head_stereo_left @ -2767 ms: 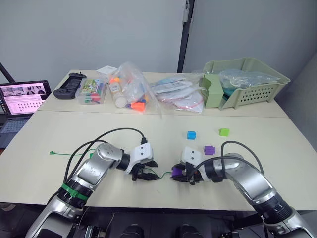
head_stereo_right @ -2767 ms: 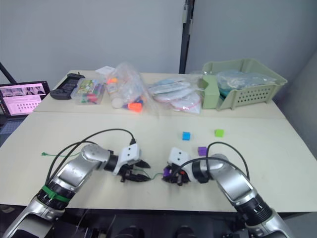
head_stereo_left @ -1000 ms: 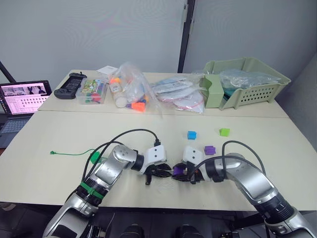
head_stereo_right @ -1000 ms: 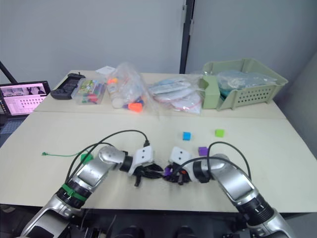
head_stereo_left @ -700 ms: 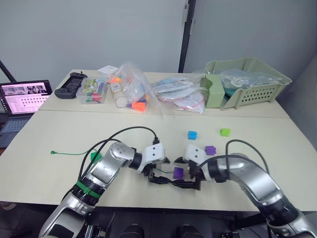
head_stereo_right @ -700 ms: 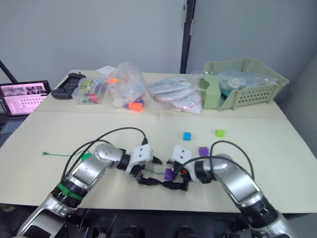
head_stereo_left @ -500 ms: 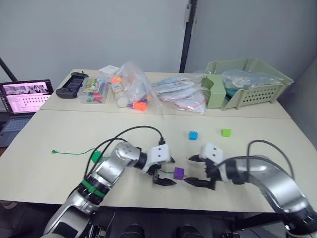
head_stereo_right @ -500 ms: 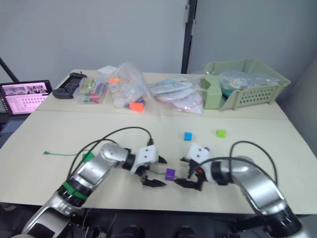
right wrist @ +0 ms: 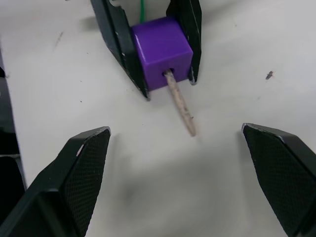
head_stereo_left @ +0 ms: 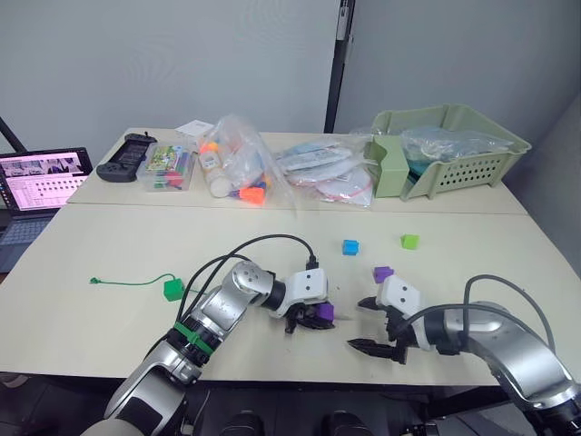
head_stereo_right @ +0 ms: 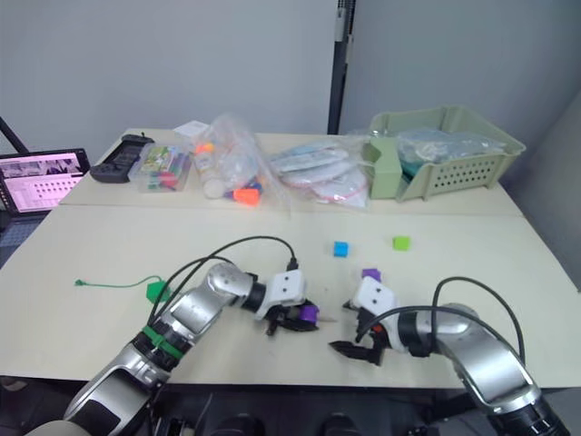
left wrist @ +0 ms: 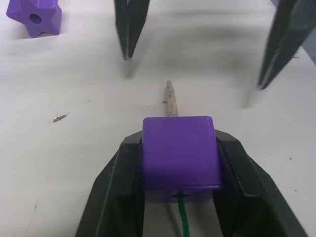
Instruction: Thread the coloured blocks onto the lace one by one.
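Your right gripper (right wrist: 175,177) sits low on the table (head_stereo_left: 109,318), jaws spread wide, nothing between them. Just beyond, your left gripper (left wrist: 178,170) is clamped on a purple block (left wrist: 180,152), the lace (right wrist: 179,102) tip poking out towards the right gripper. Farther back lie a second purple block (head_stereo_left: 382,273), the blue block (head_stereo_left: 350,246) and light green block (head_stereo_left: 410,241).

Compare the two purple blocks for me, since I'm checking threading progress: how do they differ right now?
The purple cube block sits clamped between the left gripper's black fingers, while the other purple block lies free on the table. The thin green lace runs through the gripped cube, its pale stiff tip poking out the far side; the free block, star-edged in the left wrist view, shows an empty hole. Both are small purple plastic.
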You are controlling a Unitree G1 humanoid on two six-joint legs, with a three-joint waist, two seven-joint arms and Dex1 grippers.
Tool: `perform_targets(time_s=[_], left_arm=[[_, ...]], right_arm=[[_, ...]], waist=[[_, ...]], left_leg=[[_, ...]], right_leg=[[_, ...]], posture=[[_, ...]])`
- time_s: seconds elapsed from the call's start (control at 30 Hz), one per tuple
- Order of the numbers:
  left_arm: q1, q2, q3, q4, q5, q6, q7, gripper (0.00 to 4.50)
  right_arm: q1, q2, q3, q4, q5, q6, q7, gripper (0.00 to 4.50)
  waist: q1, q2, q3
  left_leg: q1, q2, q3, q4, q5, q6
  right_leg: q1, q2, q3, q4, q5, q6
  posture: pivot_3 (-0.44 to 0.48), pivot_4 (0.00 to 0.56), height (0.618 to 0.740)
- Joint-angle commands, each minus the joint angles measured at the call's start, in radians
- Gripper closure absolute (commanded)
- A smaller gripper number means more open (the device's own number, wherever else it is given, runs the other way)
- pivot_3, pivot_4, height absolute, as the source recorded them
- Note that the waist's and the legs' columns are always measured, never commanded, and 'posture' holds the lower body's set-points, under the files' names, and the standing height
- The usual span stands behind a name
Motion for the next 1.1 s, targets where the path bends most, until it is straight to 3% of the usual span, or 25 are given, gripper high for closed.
perform_targets(time_s=[0.03, 0.07, 0.17, 0.53, 0.87, 1.1], left_arm=[[-0.003, -0.001, 0.001, -0.021, -0.007, -0.009, -0.02, 3.29], [-0.003, -0.001, 0.001, -0.021, -0.008, -0.009, -0.022, 3.29], [-0.003, 0.0, 0.001, -0.021, -0.007, -0.01, -0.025, 3.29], [0.001, 0.003, 0.0, -0.033, -0.005, -0.001, -0.033, 3.29], [0.017, 0.062, 0.023, -0.068, -0.021, 0.003, -0.06, 3.29], [0.12, 0.349, 0.162, -0.074, -0.06, -0.075, -0.159, 3.29]], right_arm=[[-0.034, 0.014, 0.021, 0.021, -0.024, -0.042, -0.002, 0.0], [-0.041, 0.019, 0.028, 0.034, -0.03, -0.048, -0.004, 0.0], [-0.051, 0.024, 0.042, 0.062, -0.047, -0.07, 0.003, 0.79], [-0.058, 0.028, 0.056, 0.052, -0.048, -0.072, 0.016, 4.46], [-0.073, 0.033, 0.068, 0.062, -0.064, -0.08, 0.021, 4.5], [-0.116, 0.035, 0.084, 0.069, -0.066, -0.082, 0.041, 4.5]], waist=[[0.0, 0.0, 0.0], [0.0, 0.0, 0.0], [0.001, 0.0, 0.0], [0.0, 0.0, 0.0], [-0.002, 0.0, 0.0], [-0.013, 0.0, 0.0]], left_leg=[[0.0, 0.0, 0.0, 0.0, 0.0, 0.0], [0.0, 0.0, 0.0, 0.0, 0.0, 0.0], [0.0, 0.0, 0.0, 0.0, 0.0, 0.0], [0.0, 0.0, 0.0, 0.0, 0.0, 0.0], [0.0, 0.0, -0.001, 0.0, 0.0, 0.0], [0.002, 0.002, -0.002, -0.001, 0.0, 0.0]], right_leg=[[0.0, 0.0, 0.0, 0.0, 0.0, 0.0], [0.0, 0.0, 0.0, 0.0, 0.0, 0.0], [0.0, 0.0, 0.0, 0.0, 0.0, 0.0], [0.0, 0.0, 0.0, 0.0, 0.0, 0.0], [0.0, 0.0, 0.0, 0.001, 0.0, 0.0], [-0.001, 0.001, 0.0, 0.003, 0.0, -0.001]], posture=[[0.0, 0.15, 0.74], [0.0, 0.15, 0.74], [0.0, 0.15, 0.74], [0.0, 0.15, 0.74], [0.0, 0.15, 0.74], [0.0, 0.15, 0.74]])
